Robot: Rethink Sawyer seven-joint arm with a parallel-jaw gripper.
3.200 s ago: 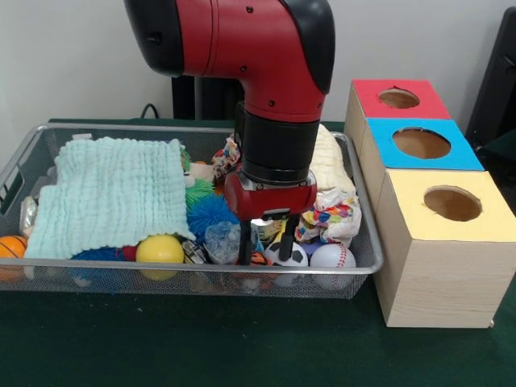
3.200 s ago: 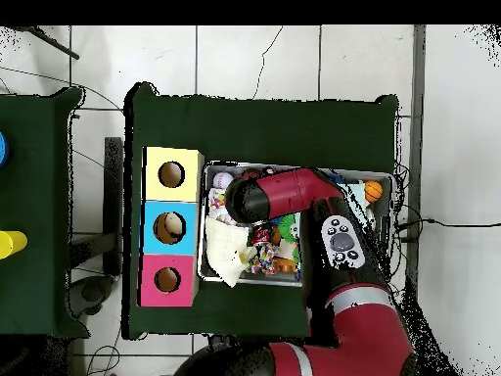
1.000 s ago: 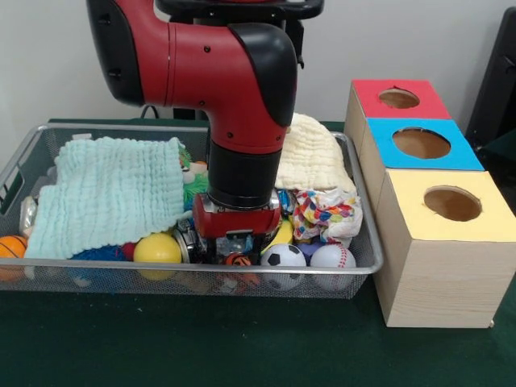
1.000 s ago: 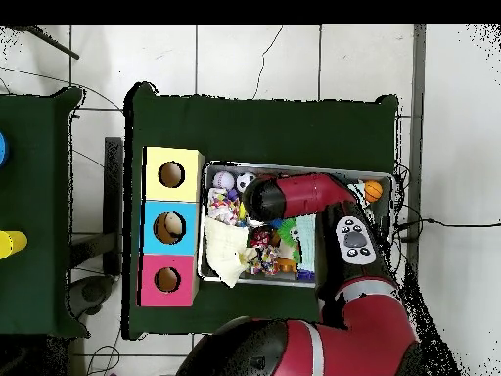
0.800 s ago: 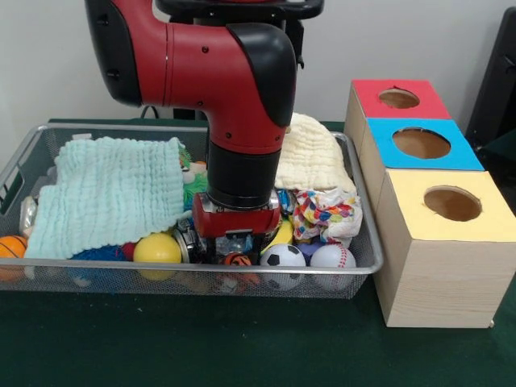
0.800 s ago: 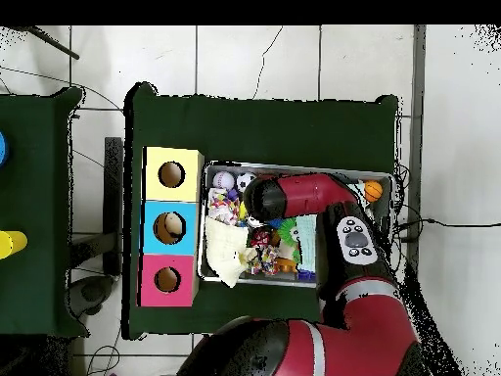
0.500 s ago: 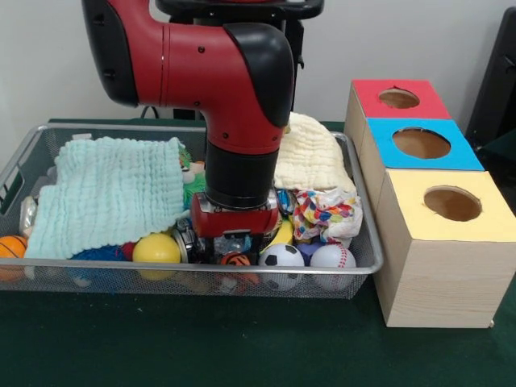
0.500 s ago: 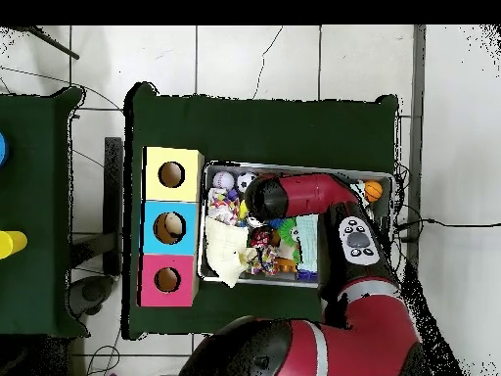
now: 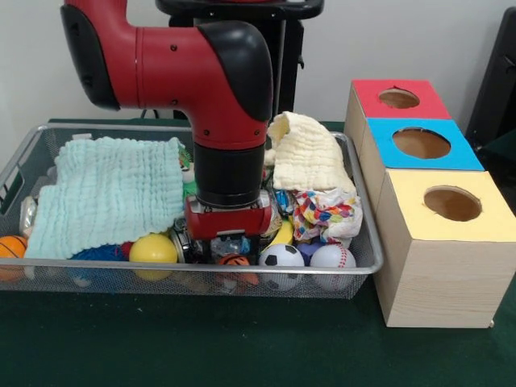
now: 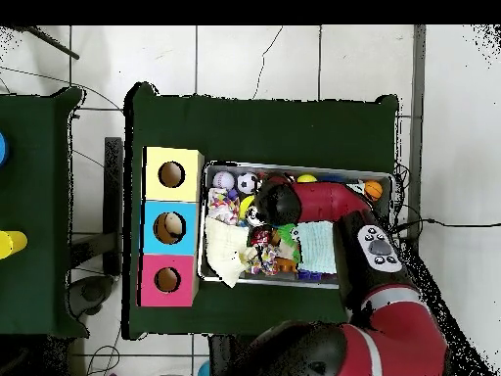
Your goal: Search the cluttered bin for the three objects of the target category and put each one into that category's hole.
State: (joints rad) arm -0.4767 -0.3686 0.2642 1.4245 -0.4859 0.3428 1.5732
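Observation:
My gripper (image 9: 228,247) is sunk low among the toys at the front middle of the wire bin (image 9: 97,265); clutter hides its tips. Right under it lie a clear bluish item and an orange striped ball (image 9: 235,260). A soccer ball (image 9: 282,256) and a baseball (image 9: 333,256) sit just to its left, a yellow ball (image 9: 152,248) to its right. From overhead, the arm's wrist (image 10: 278,204) covers the gripper, beside the soccer ball (image 10: 247,182) and baseball (image 10: 224,180).
Beside the bin stand three boxes with holes: red top (image 9: 399,98), blue top (image 9: 422,143), yellow top (image 9: 451,203). A mint cloth (image 9: 109,193) covers the bin's right, a cream cloth (image 9: 306,153) the back left, a patterned cloth (image 9: 324,214) lies near it. A basketball (image 9: 10,246) rests far right.
The arm has swung right, baring more of the cream cloth. The gripper stays low in the clutter, shifted slightly right, and the yellow ball has nudged right.

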